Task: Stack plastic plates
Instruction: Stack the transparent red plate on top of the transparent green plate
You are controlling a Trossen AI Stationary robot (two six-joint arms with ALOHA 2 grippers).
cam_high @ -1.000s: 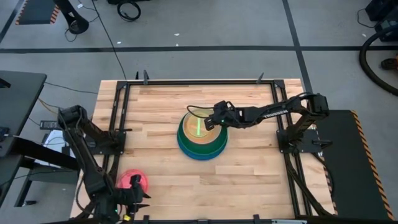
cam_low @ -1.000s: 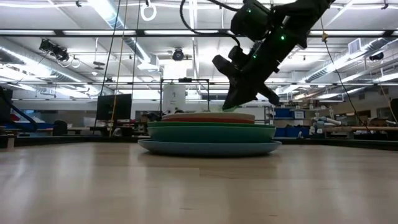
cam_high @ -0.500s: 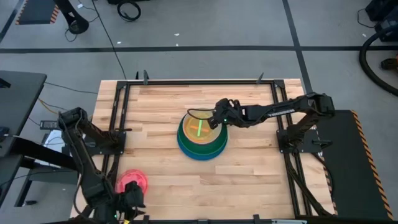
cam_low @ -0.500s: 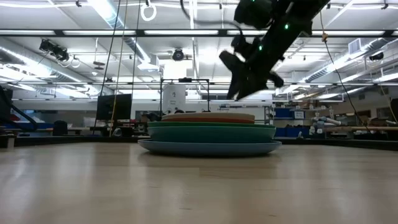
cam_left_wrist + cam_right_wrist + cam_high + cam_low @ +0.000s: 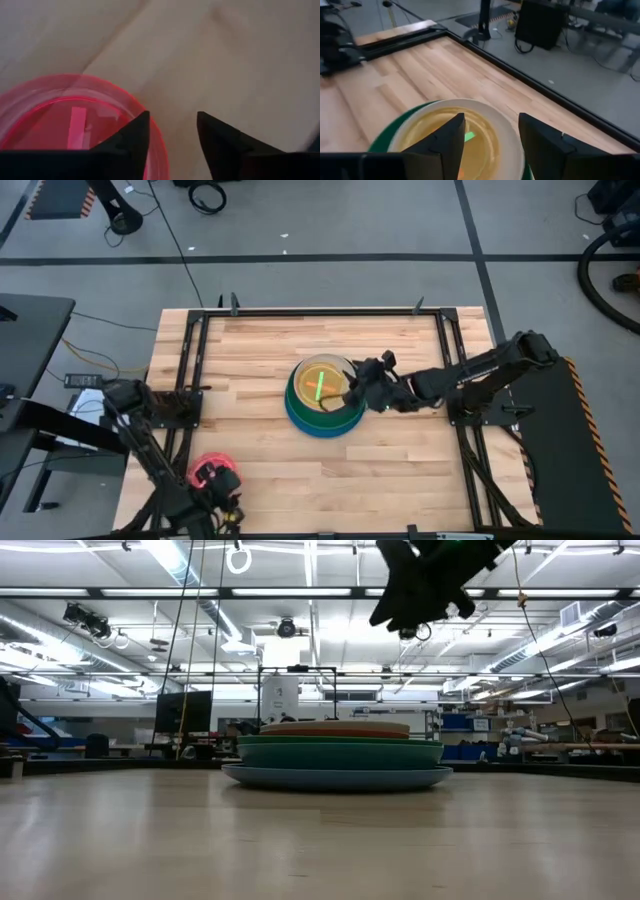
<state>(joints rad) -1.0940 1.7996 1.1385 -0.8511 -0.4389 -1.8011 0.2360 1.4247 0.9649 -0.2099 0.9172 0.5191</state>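
Note:
A stack of plastic plates point(image 5: 322, 402) stands mid-table: blue at the bottom point(image 5: 335, 778), then teal and dark green, with rust-orange and cream above. A translucent orange plate point(image 5: 455, 132) with a green streak lies on top. My right gripper point(image 5: 490, 137) hangs open over the stack's right rim and well above it point(image 5: 415, 595), with nothing between its fingers. A pink plate point(image 5: 212, 476) lies flat near the table's near left corner. My left gripper point(image 5: 172, 131) is open at it, one finger point(image 5: 137, 137) over the plate's inside and the other point(image 5: 215, 137) outside its rim. My left gripper stands astride the pink plate's rim point(image 5: 156, 142), at the side toward the table's near edge. Whether either finger touches the rim I cannot tell. The plate lies flat on the table.
A black metal frame point(image 5: 320, 311) runs round the wooden table top. Bare wood lies between the stack and the pink plate and along the far side. Both arm bases point(image 5: 480, 395) stand at the table's left and right edges.
My right gripper has opened, let go of the topmost plate, risen, and drawn back toward the table's right edge. That plate, earlier tilted, now lies flat on the stack. My left arm has sunk toward the near edge beside the pink plate.

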